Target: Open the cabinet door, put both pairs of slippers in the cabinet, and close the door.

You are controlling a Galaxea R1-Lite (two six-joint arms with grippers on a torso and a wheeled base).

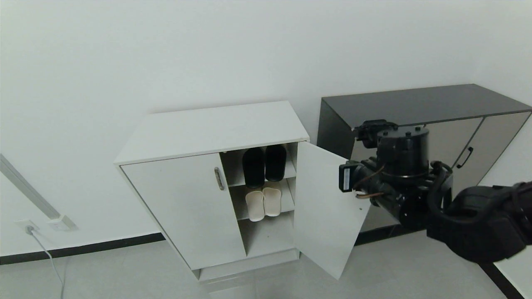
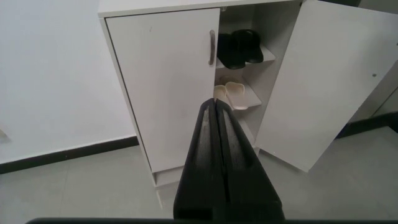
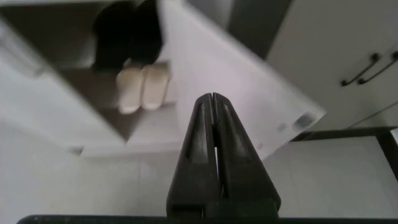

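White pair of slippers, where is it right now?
In the head view, the white pair of slippers lies on the middle shelf of the white cabinet, right compartment, directly below the black pair of slippers, beside the open right door.

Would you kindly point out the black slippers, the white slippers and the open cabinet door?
black slippers (image 1: 253,166), head view, middle of the left slipper.
white slippers (image 1: 254,205), head view, middle of the left slipper.
open cabinet door (image 1: 326,211), head view, middle of its inner panel.
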